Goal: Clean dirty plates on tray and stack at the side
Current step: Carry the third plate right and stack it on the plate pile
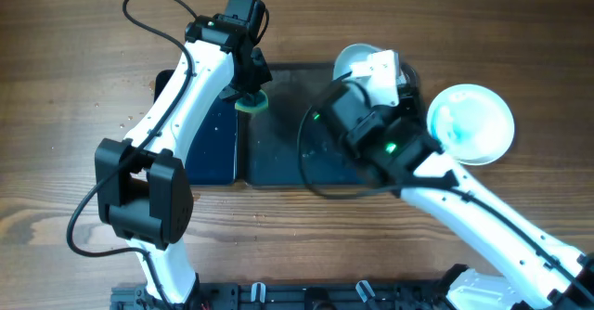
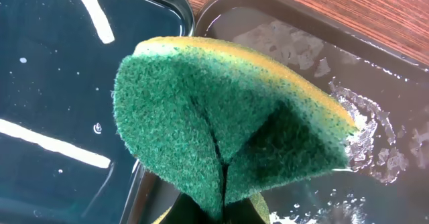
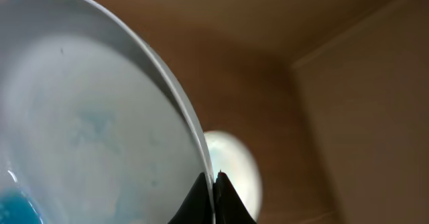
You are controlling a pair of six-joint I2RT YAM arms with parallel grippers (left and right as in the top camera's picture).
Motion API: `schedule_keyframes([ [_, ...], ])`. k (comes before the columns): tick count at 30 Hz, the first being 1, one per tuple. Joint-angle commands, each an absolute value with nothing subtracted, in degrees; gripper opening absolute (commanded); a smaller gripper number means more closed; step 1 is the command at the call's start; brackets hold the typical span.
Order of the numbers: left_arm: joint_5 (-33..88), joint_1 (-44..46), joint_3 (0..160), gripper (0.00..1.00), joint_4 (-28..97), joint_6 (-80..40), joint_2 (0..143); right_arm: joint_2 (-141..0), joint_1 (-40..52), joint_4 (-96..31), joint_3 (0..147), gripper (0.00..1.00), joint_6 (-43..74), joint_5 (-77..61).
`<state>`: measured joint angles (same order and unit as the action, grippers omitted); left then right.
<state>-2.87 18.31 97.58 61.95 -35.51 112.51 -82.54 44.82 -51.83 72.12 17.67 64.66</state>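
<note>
One round white plate (image 3: 87, 117), blue-smeared: rigid, likely wet-slippery, breakable; right end effector (image 3: 213, 196) pinches its rim edge; left end effector (image 1: 249, 80) clamps soft green-yellow sponge (image 2: 221, 117).

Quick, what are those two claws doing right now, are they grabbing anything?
The left gripper is closed, pinching the green sponge.
The right gripper is closed on the rim of a white plate.
</note>
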Motion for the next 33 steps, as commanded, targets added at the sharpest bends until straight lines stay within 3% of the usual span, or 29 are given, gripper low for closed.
schedule_keyframes([
  [1,-2.1,18.2,98.1,0.04,62.0,-36.3,112.3,-81.1,50.5,-51.0,72.2,0.04,15.9,87.0],
  [9,-2.2,18.2,98.1,0.04,62.1,-36.3,112.3,-81.1,52.6,-47.2,72.2,0.04,12.2,85.7],
  [13,-2.2,18.2,98.1,0.04,62.0,-36.3,112.3,-81.1,50.8,-48.0,72.2,0.04,13.3,65.3],
  [15,-2.2,18.2,98.1,0.04,62.3,-36.3,112.3,-81.1,47.4,-50.0,72.1,0.04,19.2,54.1],
  [19,-2.2,18.2,98.1,0.04,62.6,-36.2,112.3,-81.1,33.8,-50.2,71.9,0.04,21.0,26.9],
  [23,-2.2,18.2,98.1,0.04,62.6,-36.3,112.3,-81.1,13.9,-49.7,71.9,0.04,20.5,1.7],
  [29,-2.2,18.2,98.1,0.04,62.5,-36.3,112.3,-81.5,-13.6,-52.9,71.9,0.04,21.0,-5.6],
  [33,-2.2,18.2,98.1,0.04,62.5,-36.3,112.3,-84.2,-25.0,-53.2,70.3,0.04,21.1,-1.8],
])
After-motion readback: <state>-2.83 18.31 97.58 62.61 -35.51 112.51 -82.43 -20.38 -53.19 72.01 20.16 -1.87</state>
